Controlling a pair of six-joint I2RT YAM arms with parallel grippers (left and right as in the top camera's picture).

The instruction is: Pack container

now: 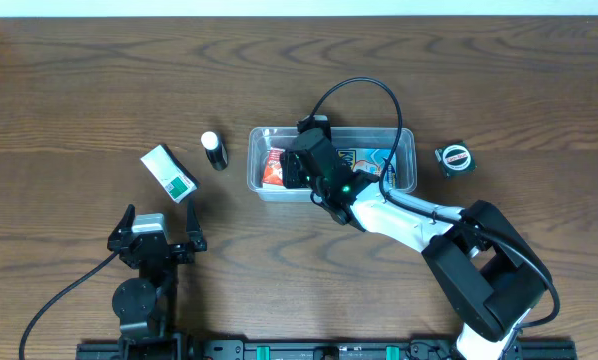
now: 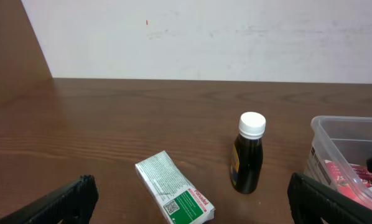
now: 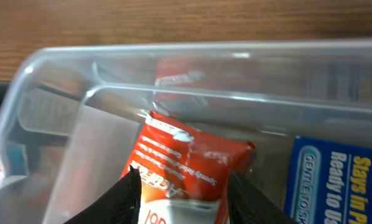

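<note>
Right claw [image 3: 185,194] inside tub [image 1: 407,150] at worktop [image 1: 79,100] centre, jaws part-spread astride red packet [image 3: 192,155]; gripping or not, cannot tell. Left claw [image 1: 160,228] wide open, empty, near left. Best: settle packet flat left of blue carton [image 3: 335,180], lift straight clear of rim.

The left arm sits well to the left of the container [image 1: 407,140] and nearer the table's front edge, its left gripper [image 1: 161,222] level and its fingers [image 2: 61,202] spread wide. The right arm reaches from the front right, bent at the elbow. Its right gripper [image 1: 297,168] is tipped down inside the container's left half, fingers [image 3: 120,202] partly apart; whether they clamp anything is unclear.
</note>
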